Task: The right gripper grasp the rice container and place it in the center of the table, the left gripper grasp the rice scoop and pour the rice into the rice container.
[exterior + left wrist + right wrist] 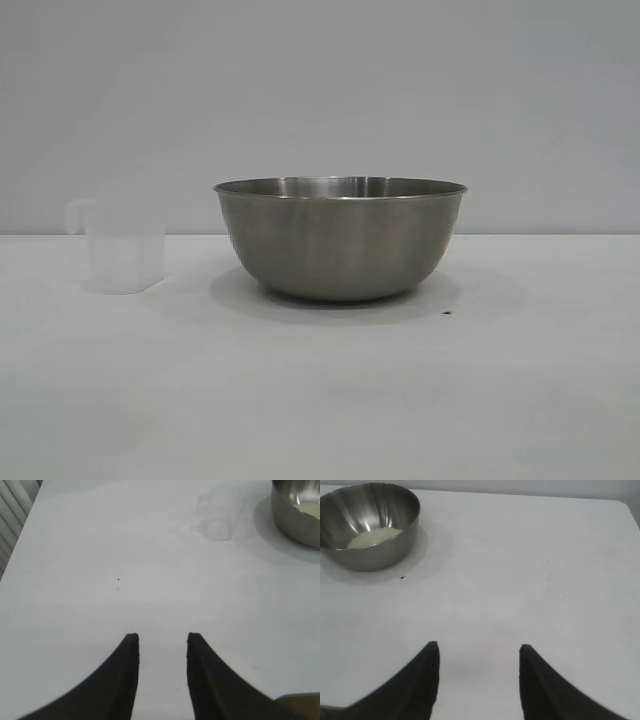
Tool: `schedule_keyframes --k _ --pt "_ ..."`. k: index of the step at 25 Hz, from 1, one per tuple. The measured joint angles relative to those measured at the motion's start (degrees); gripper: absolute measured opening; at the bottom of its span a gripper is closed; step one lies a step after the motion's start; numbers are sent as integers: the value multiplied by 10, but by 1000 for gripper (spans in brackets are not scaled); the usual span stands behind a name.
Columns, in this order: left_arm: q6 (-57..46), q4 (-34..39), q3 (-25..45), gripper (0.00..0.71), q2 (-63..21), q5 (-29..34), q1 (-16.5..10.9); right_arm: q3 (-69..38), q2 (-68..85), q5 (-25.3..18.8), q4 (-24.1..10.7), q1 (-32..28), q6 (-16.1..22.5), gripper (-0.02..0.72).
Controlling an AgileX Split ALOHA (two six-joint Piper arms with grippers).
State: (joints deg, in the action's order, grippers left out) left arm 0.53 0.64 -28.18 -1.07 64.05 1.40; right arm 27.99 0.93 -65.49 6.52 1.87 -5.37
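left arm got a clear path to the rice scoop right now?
Probably yes. The left gripper hangs open and empty over bare table, and the rice scoop stands ahead of it with nothing between. The rice container sits beside the scoop, apart from it.

**Soft, even light washing over a pale scene**

Diffuse light is falling from above, laying a faint shadow under the rice container (340,240) on the table (320,400). Highlights are streaking the steel in the right wrist view. The rice scoop (122,245) is nearly dissolving into the white background. Both wrist views are looking slightly soft, with the near fingertips (131,645) blurring.
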Motion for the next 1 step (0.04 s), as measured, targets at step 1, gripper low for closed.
schedule_keyframes --k 1 --pt "0 0 0 238 0 0 0 0 0 0 0 0 0 315"
